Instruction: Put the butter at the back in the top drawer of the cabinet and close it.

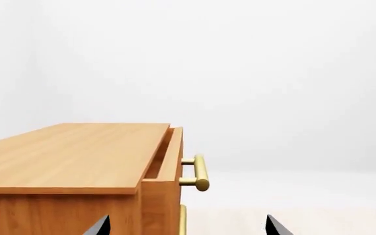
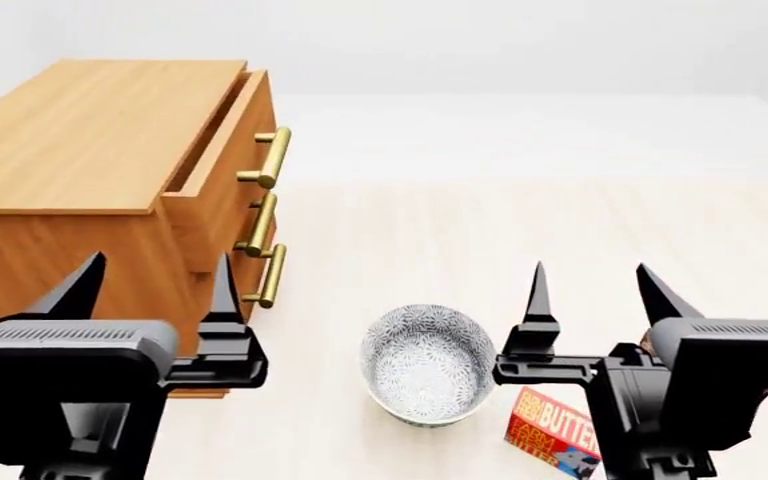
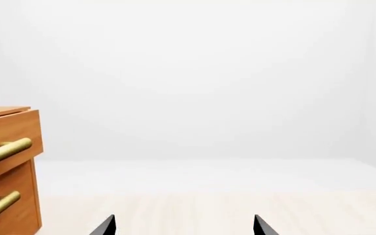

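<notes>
Arms reach forward side by side, left end effector (image 2: 157,285) beside the cabinet (image 2: 84,150), right end effector (image 2: 591,295) above the butter (image 2: 551,435); both spread wide, holding nothing. Top drawer (image 2: 231,150) stands slightly pulled out. Butter lies just beside the bowl (image 2: 427,365) on the table (image 2: 518,220), open surface beyond.
</notes>
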Motion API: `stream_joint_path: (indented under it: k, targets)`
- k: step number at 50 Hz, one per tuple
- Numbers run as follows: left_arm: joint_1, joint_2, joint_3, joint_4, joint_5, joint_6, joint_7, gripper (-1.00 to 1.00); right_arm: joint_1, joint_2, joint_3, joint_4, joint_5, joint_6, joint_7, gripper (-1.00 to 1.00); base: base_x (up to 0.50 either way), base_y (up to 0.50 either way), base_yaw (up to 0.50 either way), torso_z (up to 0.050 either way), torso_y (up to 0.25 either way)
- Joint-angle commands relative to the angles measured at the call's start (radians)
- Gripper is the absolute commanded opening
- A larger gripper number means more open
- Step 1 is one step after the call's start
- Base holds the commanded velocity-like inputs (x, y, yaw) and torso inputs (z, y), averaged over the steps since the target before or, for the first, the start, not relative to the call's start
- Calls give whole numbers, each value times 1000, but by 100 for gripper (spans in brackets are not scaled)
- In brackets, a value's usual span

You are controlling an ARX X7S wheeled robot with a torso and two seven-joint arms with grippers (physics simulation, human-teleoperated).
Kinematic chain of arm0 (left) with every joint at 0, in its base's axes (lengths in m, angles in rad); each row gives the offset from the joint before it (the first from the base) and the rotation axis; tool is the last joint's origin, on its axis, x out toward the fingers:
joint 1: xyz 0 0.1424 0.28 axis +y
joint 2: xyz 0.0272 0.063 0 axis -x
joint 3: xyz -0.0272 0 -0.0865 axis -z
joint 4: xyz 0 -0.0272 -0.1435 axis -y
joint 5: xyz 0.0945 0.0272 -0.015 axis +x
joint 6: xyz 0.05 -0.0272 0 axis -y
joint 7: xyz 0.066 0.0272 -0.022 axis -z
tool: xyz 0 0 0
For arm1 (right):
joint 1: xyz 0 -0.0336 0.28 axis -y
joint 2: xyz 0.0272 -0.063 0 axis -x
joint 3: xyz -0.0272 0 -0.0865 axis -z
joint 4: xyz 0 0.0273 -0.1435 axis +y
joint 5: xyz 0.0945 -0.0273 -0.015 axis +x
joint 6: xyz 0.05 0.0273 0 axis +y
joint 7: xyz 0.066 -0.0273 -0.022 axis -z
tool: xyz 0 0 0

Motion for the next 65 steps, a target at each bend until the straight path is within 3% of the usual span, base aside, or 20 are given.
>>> stream_joint_path:
  k: [1, 9, 17, 30, 40, 65]
  targets:
    - [-62, -238, 145, 6, -187, 199, -239, 100, -13, 8, 0, -13, 4, -10, 10, 100, 0, 0, 0, 0, 0]
    - [-274, -452, 384, 6, -326, 376, -441, 100, -19, 14, 2, -19, 12, -13, 14, 100, 0, 0, 0, 0, 0]
    - [-476, -489, 420, -7, -523, 341, -489, 100, -19, 18, 0, -22, 19, -11, 22, 100, 0, 0, 0, 0, 0]
    - [-852, -435, 468, -187, -801, 159, -524, 100, -16, 26, 2, -20, 37, -8, 29, 100, 0, 0, 0, 0, 0]
    - [-1069, -355, 511, -405, -895, 50, -481, 100, -13, 33, -5, -19, 44, -8, 34, 100, 0, 0, 0, 0, 0]
    - [-1432, -147, 651, -1006, -1018, -191, -285, 100, 1, 63, -4, -12, 97, -9, 72, 100, 0, 0, 0, 0, 0]
